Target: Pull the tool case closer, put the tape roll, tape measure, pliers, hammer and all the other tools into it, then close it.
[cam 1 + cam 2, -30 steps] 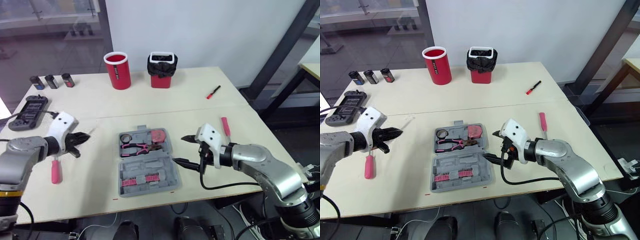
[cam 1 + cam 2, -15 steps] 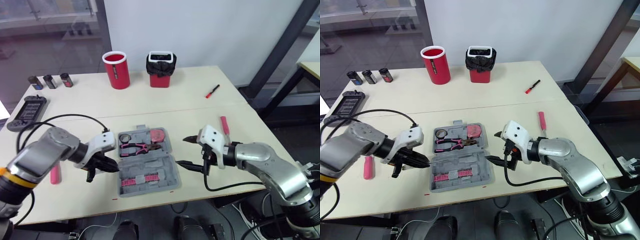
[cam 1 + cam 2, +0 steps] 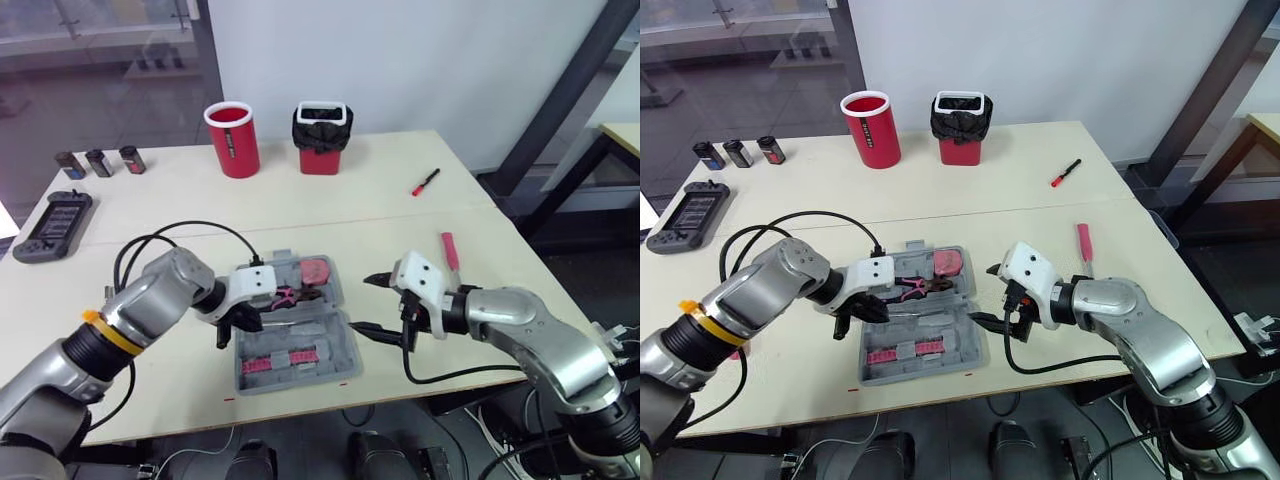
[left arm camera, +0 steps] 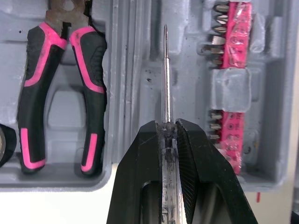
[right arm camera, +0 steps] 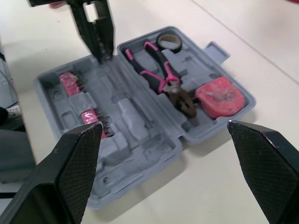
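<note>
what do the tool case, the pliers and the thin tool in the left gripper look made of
The tool case: grey moulded plastic, matte and scuffed, with shaped recesses. The pliers: dull, rusty-looking metal head; handles look like black and pink rubbery grip. The screwdriver: thin shiny metal shaft, see-through handle, probably plastic.

The open tool case (image 5: 133, 114) holds pliers (image 5: 162, 78), tape roll (image 5: 159, 41) and, apparently, a tape measure (image 5: 218, 97).

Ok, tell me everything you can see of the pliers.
The pliers have black handles with pink stripes and a dull brownish metal head. They lie flat in a moulded recess of the open grey tool case, handle ends by the tape roll, head by the pink tape measure. Nothing grips them.
</note>
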Motion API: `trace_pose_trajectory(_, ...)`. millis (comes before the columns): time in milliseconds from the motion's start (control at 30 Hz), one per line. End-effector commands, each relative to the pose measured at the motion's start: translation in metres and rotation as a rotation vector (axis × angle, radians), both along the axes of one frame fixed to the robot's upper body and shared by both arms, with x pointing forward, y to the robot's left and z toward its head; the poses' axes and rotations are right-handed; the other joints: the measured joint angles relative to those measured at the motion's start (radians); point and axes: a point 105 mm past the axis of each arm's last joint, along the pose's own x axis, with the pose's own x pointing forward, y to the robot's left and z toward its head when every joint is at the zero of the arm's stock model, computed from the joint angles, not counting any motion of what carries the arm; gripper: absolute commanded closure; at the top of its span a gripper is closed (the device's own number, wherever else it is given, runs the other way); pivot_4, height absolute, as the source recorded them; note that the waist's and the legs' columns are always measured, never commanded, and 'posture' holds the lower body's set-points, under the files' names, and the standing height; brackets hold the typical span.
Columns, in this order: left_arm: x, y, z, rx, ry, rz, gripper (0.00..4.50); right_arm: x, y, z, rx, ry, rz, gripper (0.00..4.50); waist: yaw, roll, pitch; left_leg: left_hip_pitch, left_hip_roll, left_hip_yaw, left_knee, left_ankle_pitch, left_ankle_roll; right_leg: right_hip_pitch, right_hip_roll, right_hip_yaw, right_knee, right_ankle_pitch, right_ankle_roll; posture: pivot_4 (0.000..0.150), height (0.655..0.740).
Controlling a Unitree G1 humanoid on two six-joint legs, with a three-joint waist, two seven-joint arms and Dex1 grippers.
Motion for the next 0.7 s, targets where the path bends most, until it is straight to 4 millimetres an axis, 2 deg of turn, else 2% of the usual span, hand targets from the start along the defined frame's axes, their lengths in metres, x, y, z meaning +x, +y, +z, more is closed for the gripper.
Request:
trace_pose_trajectory(33,0.008,-0.004,0.006,0.015,-0.053,-0.021,4.43,-0.006,0.006,0.012,0.003,-0.054,0.032,0.00,0.000,0.000,0.000,0.000,0.000,0.000,0.000,0.000,0.000,0.000,0.000,0.000,0.000,0.000,0.000,0.150,0.7387)
trace_pose_trajectory(700,0.012,-0.030,0.001,0.021,-0.054,-0.055,4.43,-0.008,0.009,0.012,0.012,-0.041,0.027,0.00,0.001,0.000,0.000,0.000,0.000,0.000,0.002,0.000,0.000,0.000,0.000,0.000,0.003,0.000,0.000,0.150,0.7387)
